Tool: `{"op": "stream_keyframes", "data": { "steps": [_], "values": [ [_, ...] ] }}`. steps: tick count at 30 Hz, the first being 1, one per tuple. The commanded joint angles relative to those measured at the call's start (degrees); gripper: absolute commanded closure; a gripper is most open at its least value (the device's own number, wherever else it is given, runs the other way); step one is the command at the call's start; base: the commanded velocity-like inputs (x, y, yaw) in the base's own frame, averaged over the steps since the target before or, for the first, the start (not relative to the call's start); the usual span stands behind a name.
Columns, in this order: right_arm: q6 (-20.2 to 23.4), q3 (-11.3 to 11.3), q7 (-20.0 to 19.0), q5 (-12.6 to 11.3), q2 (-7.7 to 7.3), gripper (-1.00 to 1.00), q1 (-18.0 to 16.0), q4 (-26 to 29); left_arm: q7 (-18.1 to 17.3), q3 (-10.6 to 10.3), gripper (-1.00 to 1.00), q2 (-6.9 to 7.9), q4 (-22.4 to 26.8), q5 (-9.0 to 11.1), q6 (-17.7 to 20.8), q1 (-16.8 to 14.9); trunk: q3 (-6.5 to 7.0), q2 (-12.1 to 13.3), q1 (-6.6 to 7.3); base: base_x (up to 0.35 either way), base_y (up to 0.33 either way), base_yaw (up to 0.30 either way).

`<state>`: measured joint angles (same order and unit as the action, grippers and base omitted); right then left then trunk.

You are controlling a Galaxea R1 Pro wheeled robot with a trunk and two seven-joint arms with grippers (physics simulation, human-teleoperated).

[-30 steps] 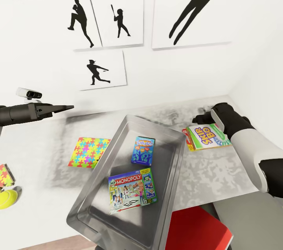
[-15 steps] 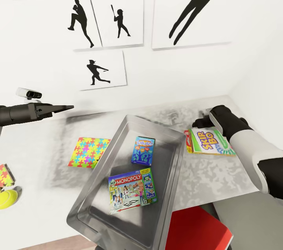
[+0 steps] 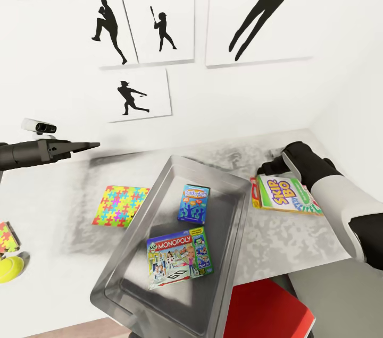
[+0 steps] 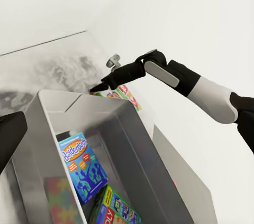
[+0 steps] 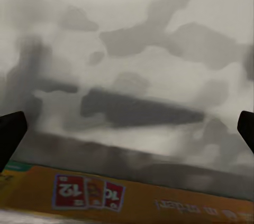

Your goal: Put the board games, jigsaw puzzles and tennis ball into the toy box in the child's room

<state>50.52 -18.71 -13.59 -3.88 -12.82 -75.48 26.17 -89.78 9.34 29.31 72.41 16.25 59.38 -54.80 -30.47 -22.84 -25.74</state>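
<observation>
The yellow card game box (image 3: pixel 284 195) lies flat on the surface (image 3: pixel 298 237), just beside the right rim of the toy box (image 3: pixel 133 242), which already holds two board games. The right tool (image 3: pixel 264 168) hangs at the box's far edge with its fingers spread wide, gripping nothing. Thin, stiff and light, the box probably slides easily; pinching a short edge looks best. The wall is close on the right, so open room lies leftward. The left tool (image 3: pixel 88 145) hovers well apart; its state I cannot tell.

3 board games (image 3: pixel 183 255), 2 puzzles (image 3: pixel 120 205), 1 ball (image 3: pixel 10 268)
</observation>
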Motion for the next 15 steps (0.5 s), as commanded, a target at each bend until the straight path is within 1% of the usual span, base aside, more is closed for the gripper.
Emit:
{"op": "stream_keyframes", "data": {
  "steps": [1,4,10,15],
  "values": [
    [0.3,-0.6,0.0,0.0,-0.09,-1.0,0.0,-3.3,-0.2,0.0,-1.0,0.03,0.0,0.0,0.6,0.0,-0.09,-0.1,-0.04,0.0,0.0,0.0],
    [1.1,-0.6,-0.5,-0.1,-0.1,-1.0,0.0,-3.2,-0.2,0.0,-1.0,0.04,0.0,0.0,0.6,0.0,-0.09,-0.1,-0.04,0.0,0.0,0.0],
    [1.4,-0.6,-4.5,0.2,-0.1,-1.0,0.0,-2.8,-0.2,0.0,-1.0,0.04,0.0,-0.1,0.6,0.0,-0.09,-0.1,-0.04,0.0,0.0,0.0],
    [1.4,-0.6,-5.2,0.0,-0.1,-1.0,0.0,-2.7,-0.2,0.0,-1.0,0.04,0.0,-0.1,0.6,0.0,-0.09,-0.1,-0.04,0.0,0.0,0.0]
  ]
}}
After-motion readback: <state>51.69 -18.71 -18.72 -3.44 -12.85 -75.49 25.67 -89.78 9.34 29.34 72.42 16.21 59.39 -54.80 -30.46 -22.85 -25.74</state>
